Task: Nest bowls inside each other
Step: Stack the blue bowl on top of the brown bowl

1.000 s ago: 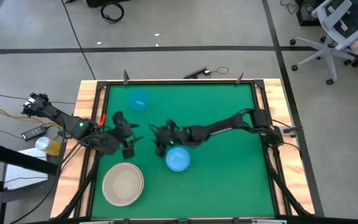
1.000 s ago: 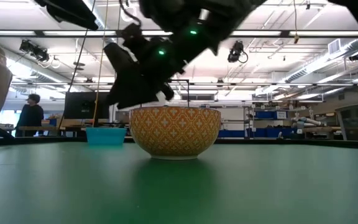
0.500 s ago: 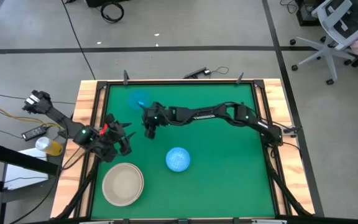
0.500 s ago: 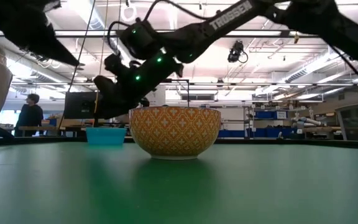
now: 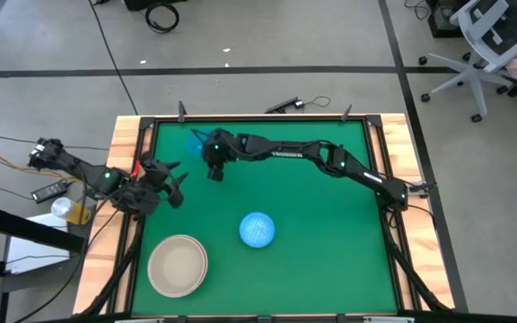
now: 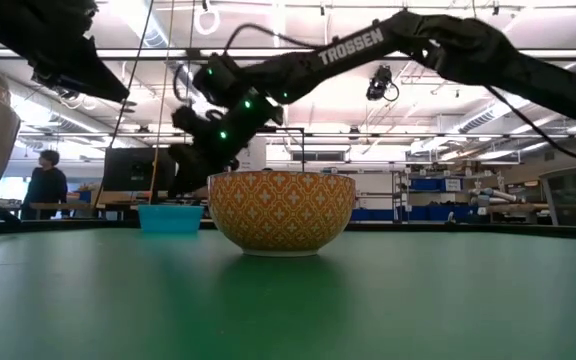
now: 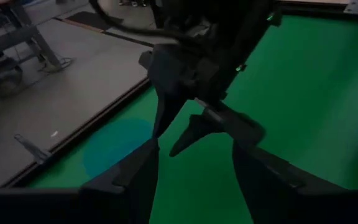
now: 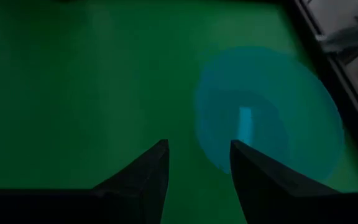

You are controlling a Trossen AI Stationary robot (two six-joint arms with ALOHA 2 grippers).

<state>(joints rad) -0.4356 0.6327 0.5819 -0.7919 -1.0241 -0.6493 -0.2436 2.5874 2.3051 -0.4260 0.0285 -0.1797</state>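
A plain blue bowl [image 5: 199, 142] rests on its base near the table's far left corner and also shows in the right wrist view [image 8: 269, 112]. My right gripper [image 5: 214, 170] hangs open just beside it on the near side, nothing between its fingers [image 8: 154, 165]. A pale-speckled blue bowl [image 5: 257, 230] sits at the table's middle, where the low view shows an orange patterned bowl [image 6: 281, 212]. A large pale bowl, cream inside [image 5: 178, 265], stands near the front left. My left gripper [image 5: 176, 179] is open and empty at the left edge.
The raised black frame [image 5: 128, 179] borders the green mat close behind my left gripper. My right arm [image 5: 312, 157] stretches across the far half of the table. Bare mat [image 5: 330, 242] lies on the near right. A person [image 6: 48, 185] stands in the room beyond.
My right gripper has left the speckled bowl at the table's middle and swung toward the far left corner, ending beside the plain blue bowl, with its wrist rolled. My left gripper has drawn back toward the table's left edge. No bowl has moved.
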